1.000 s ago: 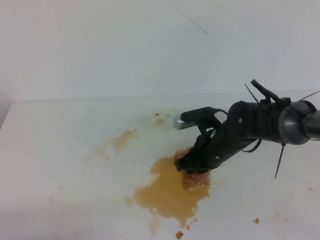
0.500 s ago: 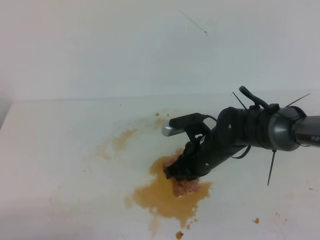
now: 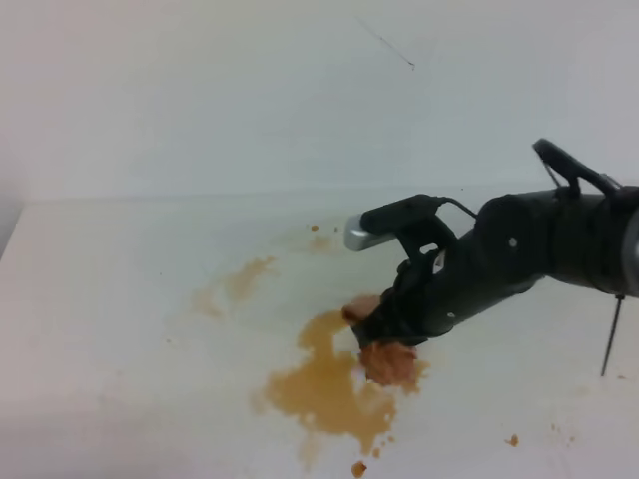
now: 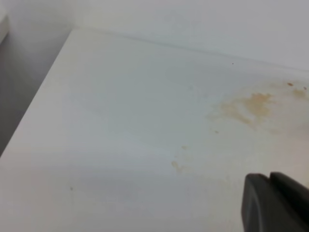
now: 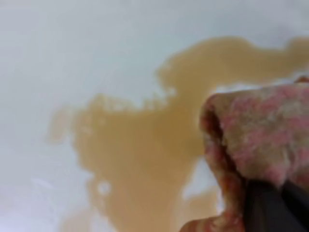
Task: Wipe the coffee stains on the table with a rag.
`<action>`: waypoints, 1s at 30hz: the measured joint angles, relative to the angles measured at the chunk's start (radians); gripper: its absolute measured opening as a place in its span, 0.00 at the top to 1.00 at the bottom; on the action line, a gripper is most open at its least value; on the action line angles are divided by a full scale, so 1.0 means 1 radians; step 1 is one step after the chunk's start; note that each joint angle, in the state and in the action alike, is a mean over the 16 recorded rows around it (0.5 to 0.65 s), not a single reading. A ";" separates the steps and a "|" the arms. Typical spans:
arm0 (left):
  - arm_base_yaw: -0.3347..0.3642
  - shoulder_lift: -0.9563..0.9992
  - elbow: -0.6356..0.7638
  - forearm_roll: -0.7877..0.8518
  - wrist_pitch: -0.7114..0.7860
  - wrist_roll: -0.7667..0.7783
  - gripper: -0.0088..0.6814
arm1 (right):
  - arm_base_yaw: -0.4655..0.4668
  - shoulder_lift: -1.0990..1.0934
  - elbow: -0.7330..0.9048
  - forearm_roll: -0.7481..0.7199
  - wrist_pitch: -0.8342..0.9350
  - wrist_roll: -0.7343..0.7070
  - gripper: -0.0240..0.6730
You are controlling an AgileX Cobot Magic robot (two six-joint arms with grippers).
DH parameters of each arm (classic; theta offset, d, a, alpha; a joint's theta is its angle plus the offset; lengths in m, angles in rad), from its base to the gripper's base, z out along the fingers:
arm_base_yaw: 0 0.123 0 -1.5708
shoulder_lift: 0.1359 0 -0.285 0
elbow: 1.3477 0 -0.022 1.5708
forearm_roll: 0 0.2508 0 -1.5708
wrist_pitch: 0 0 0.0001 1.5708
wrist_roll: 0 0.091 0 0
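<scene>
In the right wrist view, the rag (image 5: 251, 140) fills the near corner, a mottled pink-brown wad with the right tool's dark fingertips (image 5: 273, 208) biting into its lower edge. The right tool (image 3: 384, 334) is clenched tight on the rag, which makes sense: a firm pinch keeps the cloth from slipping while it is dragged across wet liquid. Just beyond the cloth lies the large tan splat of the coffee stains (image 5: 140, 140), with a pale bare patch right beside the rag.

In the high view the rag (image 3: 389, 362) hangs just above the right edge of the big blotch (image 3: 324, 384), the arm raised at the right so the cloth is clear of the worktop (image 3: 120, 299). Most of the pool looks unwiped, so the job seems early.

Further out, a paler smear (image 3: 240, 282) lies up and to the left, well apart from the rag, and small specks dot the surface near the front edge and toward the back.

The left tool (image 4: 275, 203) shows only as a dark corner over clean worktop; whether it is released or clenched I cannot tell. It appears parked clear of the spill.
</scene>
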 joint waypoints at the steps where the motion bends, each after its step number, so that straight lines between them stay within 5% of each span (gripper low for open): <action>1: 0.000 0.000 0.000 0.000 0.000 0.000 0.99 | -0.002 -0.022 0.016 -0.011 -0.007 0.006 0.97; 16: 0.000 0.000 0.000 0.000 0.000 0.000 0.99 | -0.111 -0.187 0.281 -0.086 -0.125 0.044 0.97; 30: 0.000 0.000 -0.002 0.000 0.001 0.000 0.99 | -0.132 0.011 0.171 0.025 -0.025 -0.062 0.97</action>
